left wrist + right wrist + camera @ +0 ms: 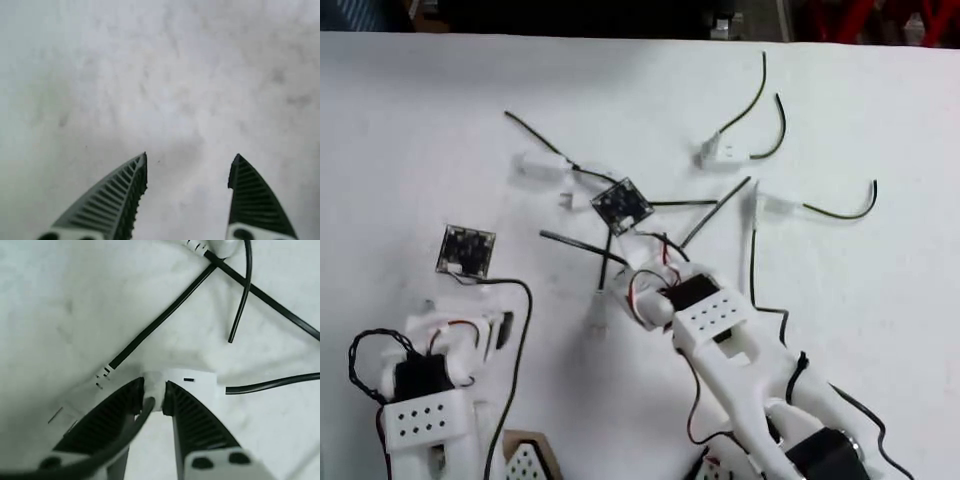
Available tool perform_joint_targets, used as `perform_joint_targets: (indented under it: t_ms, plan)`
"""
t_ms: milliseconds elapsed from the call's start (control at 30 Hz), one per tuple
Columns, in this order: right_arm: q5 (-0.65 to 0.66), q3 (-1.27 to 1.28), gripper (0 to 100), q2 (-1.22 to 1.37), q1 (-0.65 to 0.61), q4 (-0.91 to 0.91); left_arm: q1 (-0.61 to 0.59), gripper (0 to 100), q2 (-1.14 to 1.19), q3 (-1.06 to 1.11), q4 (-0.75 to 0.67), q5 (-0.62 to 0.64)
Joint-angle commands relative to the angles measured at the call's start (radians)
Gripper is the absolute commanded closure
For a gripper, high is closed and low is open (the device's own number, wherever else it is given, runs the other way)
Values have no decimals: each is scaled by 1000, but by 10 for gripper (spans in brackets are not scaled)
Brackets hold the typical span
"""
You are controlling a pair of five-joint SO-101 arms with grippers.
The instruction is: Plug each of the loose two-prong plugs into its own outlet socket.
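So the right gripper [154,390] was clamped shut on a white plug at the edge of a white socket block [192,382]. A loose plug [82,397] on its black cord [160,325] lay just beside one finger. Meanwhile the left gripper [189,161] had its fingers spread wide over the table [160,75].

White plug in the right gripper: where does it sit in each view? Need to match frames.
High view: white plug near centre, at the tip of the right gripper.
Right wrist view: low centre, plug pinched between the dark fingers.
Left wrist view: white table beyond the open left gripper.
Shared landmark: black cord beside the plug, diagonal in the right wrist view.
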Motion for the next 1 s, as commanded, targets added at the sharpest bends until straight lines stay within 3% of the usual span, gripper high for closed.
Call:
perform_joint_targets:
  t_ms: [0, 200, 433, 600, 967]
  plan:
    - [37, -25, 981, 79, -10, 13, -12, 740, -19, -8, 12, -11]
    - [37, -144, 981, 179, -8, 125, -12, 740, -19, -6, 12, -11]
    - [37, -201, 981, 285, -7, 131, -12, 740, -19, -6, 12, -11]
    - [41, -221, 981, 170, 39, 165, -12, 740, -19, -6, 11, -11]
    - [44, -462, 981, -68, 263, 202, -12, 740, -19, 3, 6, -11]
